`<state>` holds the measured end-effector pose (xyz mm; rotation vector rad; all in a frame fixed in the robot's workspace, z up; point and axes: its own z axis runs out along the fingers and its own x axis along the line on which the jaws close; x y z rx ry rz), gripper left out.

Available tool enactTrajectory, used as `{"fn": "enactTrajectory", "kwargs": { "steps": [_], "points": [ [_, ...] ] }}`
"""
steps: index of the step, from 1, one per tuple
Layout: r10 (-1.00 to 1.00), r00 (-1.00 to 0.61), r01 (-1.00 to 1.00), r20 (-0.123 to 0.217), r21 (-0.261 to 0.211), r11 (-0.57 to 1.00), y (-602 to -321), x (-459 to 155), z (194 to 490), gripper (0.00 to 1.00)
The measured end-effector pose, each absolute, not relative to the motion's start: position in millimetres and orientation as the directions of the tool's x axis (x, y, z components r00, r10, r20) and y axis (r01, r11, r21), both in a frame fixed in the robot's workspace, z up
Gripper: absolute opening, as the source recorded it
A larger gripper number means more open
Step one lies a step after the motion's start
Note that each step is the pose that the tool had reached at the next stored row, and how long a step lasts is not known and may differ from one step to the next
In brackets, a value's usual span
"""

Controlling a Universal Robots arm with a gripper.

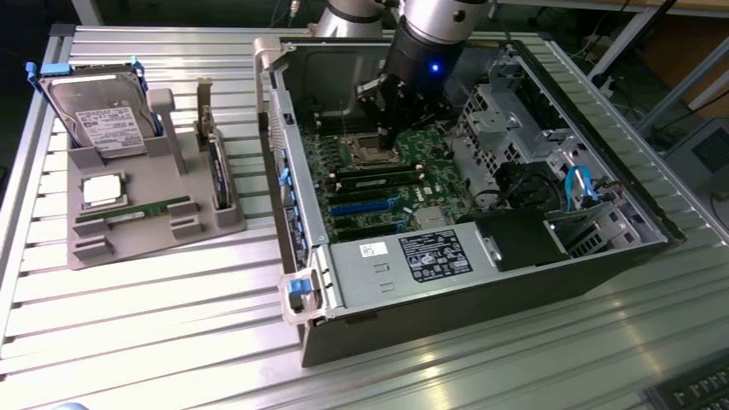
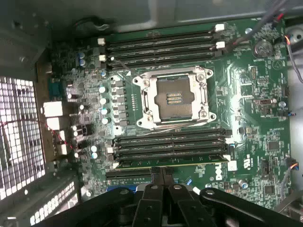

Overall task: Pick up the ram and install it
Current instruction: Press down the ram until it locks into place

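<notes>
A thin green ram stick (image 1: 148,209) lies flat in the grey holder (image 1: 137,239) on the exterior view's left, outside the computer. My gripper (image 1: 387,141) is down inside the open computer case (image 1: 290,171), over the motherboard. In the wrist view the gripper (image 2: 163,176) is shut, its dark fingertips (image 2: 156,182) pressed together with nothing visible between them. They sit right at a narrow green strip (image 2: 189,165) standing in the memory slot nearest them, which looks like a seated ram stick (image 1: 381,179). I cannot tell if they touch it.
The empty processor socket (image 2: 173,97) lies between two banks of memory slots (image 2: 161,45). The holder also carries a silver hard drive (image 1: 102,120) and a square processor chip (image 1: 101,190). A power supply (image 1: 416,256) and drive cages (image 1: 513,128) crowd the case.
</notes>
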<state>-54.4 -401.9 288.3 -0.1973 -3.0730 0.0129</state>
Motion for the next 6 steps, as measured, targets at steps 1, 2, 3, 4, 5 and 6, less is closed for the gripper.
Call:
{"fn": "enactTrajectory", "kwargs": {
  "steps": [1, 2, 3, 4, 5, 6],
  "points": [
    [0.13, -0.99, 0.13, 0.062, -0.012, 0.992, -401.9, -54.4, 288.3, 0.11],
    [0.13, -0.99, 0.13, 0.062, -0.012, 0.991, -401.9, -54.4, 288.2, 0.11],
    [0.13, -0.99, 0.13, 0.062, -0.012, 0.991, -401.9, -54.4, 288.3, 0.11],
    [0.13, -0.99, 0.13, 0.062, -0.012, 0.991, -401.9, -54.4, 288.3, 0.11],
    [0.13, -0.99, 0.13, 0.062, -0.012, 0.991, -402.0, -54.4, 288.3, 0.11],
    [0.13, -0.99, 0.13, 0.062, -0.012, 0.991, -402.0, -54.4, 288.3, 0.11]
  ]
}}
